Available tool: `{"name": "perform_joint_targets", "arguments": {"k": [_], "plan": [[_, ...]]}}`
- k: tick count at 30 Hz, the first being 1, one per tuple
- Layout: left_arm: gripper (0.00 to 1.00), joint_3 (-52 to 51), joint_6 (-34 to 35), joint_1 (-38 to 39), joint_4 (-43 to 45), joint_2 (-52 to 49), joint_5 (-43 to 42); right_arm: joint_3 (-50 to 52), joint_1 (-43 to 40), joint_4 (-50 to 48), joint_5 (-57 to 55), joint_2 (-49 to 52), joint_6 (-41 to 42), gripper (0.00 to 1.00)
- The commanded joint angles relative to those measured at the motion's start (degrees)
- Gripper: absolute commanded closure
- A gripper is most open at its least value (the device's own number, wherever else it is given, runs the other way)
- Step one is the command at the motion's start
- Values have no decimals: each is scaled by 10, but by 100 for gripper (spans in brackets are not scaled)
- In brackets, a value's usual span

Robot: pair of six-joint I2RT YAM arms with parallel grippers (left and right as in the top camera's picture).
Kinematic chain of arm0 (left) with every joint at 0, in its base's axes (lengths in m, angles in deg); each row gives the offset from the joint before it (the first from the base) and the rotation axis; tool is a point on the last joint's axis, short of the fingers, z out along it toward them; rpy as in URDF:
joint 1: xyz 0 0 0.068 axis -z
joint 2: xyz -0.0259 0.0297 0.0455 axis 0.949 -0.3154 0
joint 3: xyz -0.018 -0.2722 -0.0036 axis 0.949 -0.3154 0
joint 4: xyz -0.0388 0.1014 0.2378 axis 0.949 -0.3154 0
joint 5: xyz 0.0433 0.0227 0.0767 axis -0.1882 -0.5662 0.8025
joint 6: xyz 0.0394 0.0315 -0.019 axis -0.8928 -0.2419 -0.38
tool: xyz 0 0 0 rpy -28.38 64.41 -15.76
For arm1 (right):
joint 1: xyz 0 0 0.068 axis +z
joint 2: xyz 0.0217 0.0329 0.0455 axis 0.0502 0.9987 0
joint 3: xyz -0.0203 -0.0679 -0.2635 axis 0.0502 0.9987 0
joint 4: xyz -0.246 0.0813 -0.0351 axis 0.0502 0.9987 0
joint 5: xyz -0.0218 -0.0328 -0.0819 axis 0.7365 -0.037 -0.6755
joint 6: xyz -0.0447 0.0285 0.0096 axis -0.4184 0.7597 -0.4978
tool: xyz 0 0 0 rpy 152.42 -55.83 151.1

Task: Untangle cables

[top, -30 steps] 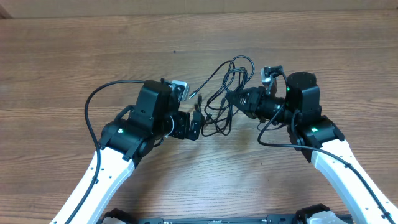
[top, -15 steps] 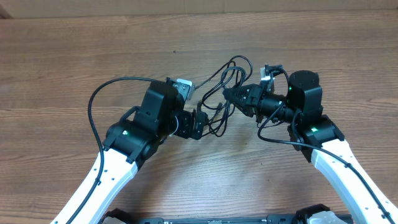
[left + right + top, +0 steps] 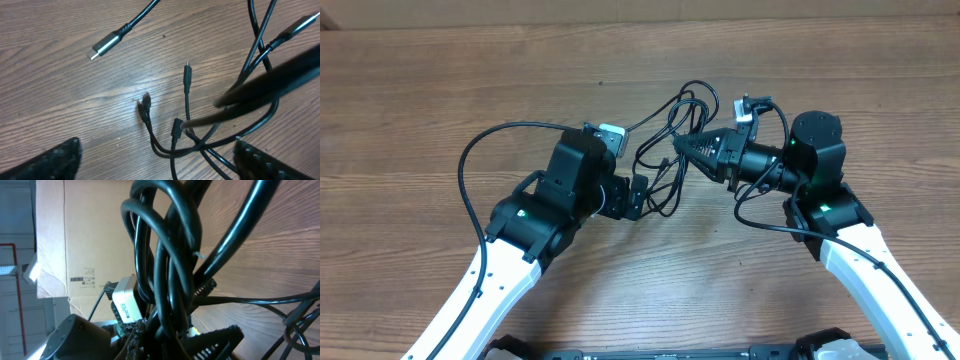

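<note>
The cables [image 3: 672, 125] are thin black cords looped together above the middle of the wooden table. My right gripper [image 3: 683, 146] points left and is shut on the knot of loops. In the right wrist view these cables [image 3: 170, 265] fill the frame, pinched between that gripper's [image 3: 182, 339] fingers. My left gripper [image 3: 635, 197] sits at the tangle's left side, open. In the left wrist view its gripper [image 3: 160, 167] straddles the crossing cables [image 3: 192, 145] without touching them. A silver-tipped plug [image 3: 102, 47] and several small black plugs hang loose above the wood.
The table [image 3: 440, 90] is brown wood with a cardboard wall [image 3: 620, 10] along the far edge. Each arm's own thicker black cable arcs beside it, the left one [image 3: 463, 175] and the right one [image 3: 760, 226].
My right gripper has swung its tip up and to the left, drawing the tangle with it. The left arm has hardly moved.
</note>
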Motion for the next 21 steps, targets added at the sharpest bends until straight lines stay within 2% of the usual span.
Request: {"name": "perform_joint_targets", "arguments": {"k": [1,2,3,5,8,10,12,13,14,17,21], "plan": [[19,11,0,3,2,7,10,-8,3,-7,17,-2,13,96],[25,11,0,3,2,7,10,-8,3,-7,17,-2,13,96],[37,11,0,3,2,7,10,-8,3,-7,20,-2,13,96],[48,11,0,3,2,7,10,-8,3,-8,25,-2,13,96],[55,11,0,3,2,7,10,-8,3,-8,26,-2,13,96],[55,11,0,3,2,7,10,-8,3,-8,27,-2,13,96],[26,11,0,3,2,7,9,-8,3,-8,30,-2,13,96],[13,11,0,3,2,7,9,-8,3,-8,30,-2,13,96],[5,11,0,3,2,7,9,-8,3,-8,30,-2,13,96],[0,11,0,3,3,7,6,-8,3,-8,30,-2,14,96],[3,11,0,3,9,-3,-3,-8,3,-10,32,-2,30,96]]}}
